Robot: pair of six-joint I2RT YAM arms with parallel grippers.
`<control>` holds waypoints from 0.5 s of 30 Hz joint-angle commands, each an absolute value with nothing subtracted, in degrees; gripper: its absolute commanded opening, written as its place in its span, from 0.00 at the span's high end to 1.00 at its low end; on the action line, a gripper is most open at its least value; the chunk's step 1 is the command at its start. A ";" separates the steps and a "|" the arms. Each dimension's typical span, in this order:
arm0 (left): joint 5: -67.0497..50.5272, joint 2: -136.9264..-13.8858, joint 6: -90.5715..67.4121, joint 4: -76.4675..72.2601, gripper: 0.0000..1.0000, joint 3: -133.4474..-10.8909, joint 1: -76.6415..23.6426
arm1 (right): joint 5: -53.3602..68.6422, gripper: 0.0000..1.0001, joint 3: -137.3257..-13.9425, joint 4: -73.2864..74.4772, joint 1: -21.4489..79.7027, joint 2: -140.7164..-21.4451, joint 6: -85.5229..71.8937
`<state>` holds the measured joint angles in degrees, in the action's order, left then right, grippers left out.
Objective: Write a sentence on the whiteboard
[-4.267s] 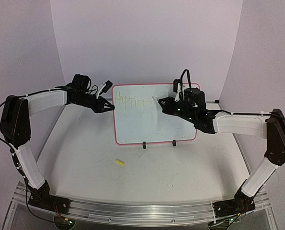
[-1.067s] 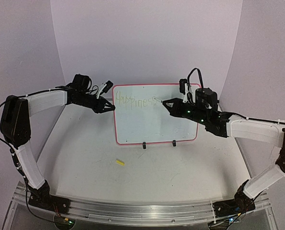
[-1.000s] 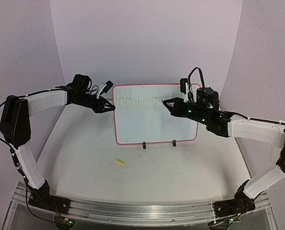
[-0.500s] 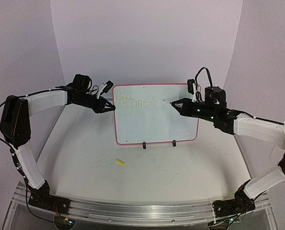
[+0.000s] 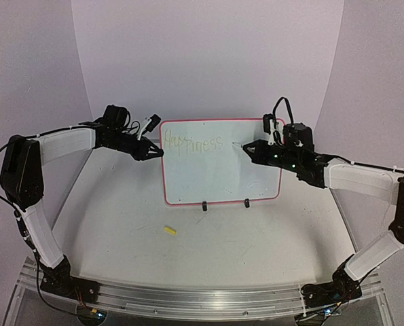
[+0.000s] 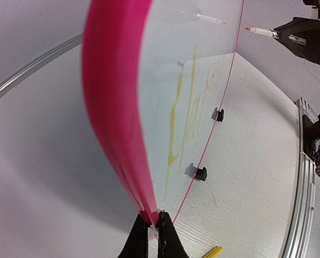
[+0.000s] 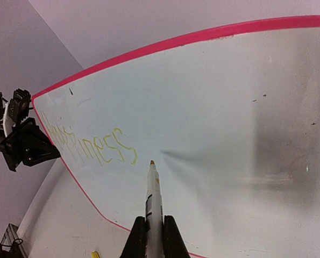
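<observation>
Rightward is where the right gripper (image 5: 250, 147) has gone since the earliest frame, and the sentence (image 5: 193, 143) has gained its last letter: it now reads "Happiness". The writing is thin yellow-green strokes in one line across the upper left of the whiteboard (image 5: 215, 176). The board is white with a thin red-pink border and rounded corners. It stands upright at the far middle of the table (image 5: 222, 251) on two black clip feet (image 5: 204, 205).

The right gripper is clamped on a marker (image 7: 154, 201). Its orange tip sits just right of the final "s", and the left wrist view shows it slightly off the surface. The left gripper (image 6: 151, 223) is pinched tight on the board's left edge. A small yellow cap (image 5: 170, 230) lies on the table in front.
</observation>
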<state>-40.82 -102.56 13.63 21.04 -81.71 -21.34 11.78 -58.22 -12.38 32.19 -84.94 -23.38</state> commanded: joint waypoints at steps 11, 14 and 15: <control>-39.73 -101.34 15.84 21.93 1.00 -82.09 -22.66 | 8.38 1.00 -61.87 -14.63 30.84 -87.72 -22.72; -39.73 -101.34 15.83 22.04 1.00 -82.09 -22.69 | 7.95 1.00 -61.81 -14.82 30.81 -87.90 -22.82; -39.73 -101.34 15.82 22.05 1.00 -82.05 -22.70 | 7.76 1.00 -61.67 -14.85 30.77 -87.85 -22.90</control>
